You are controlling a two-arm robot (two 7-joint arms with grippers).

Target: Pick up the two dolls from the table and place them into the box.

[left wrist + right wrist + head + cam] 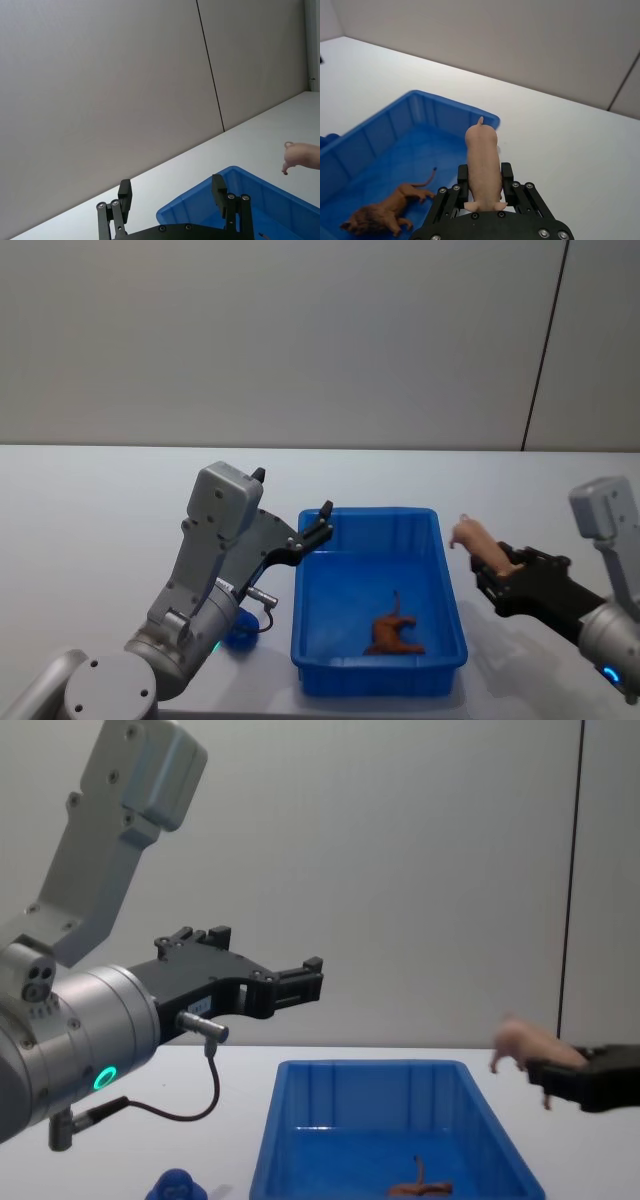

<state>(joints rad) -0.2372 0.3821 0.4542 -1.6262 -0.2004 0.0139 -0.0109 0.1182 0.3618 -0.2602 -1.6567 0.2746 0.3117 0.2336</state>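
While the blue doll (238, 632) sits on the table (100, 500) by the box's (300, 640) near-left corner, a brown lion (395, 635) lies inside. The right gripper (485, 172), raised beside the box's right rim, pinches the pig (482, 150). The left gripper (171, 186), fingers spread, hangs over the far-left corner.

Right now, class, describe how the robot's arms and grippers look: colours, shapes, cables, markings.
Both arms have boxy light-grey housings and rounded silver wrist sections. The left gripper and right gripper are black, with jointed linkage fingers and silver rivets. A thin black cable loops under the left wrist, beside a green ring light. The right wrist shows a blue light.
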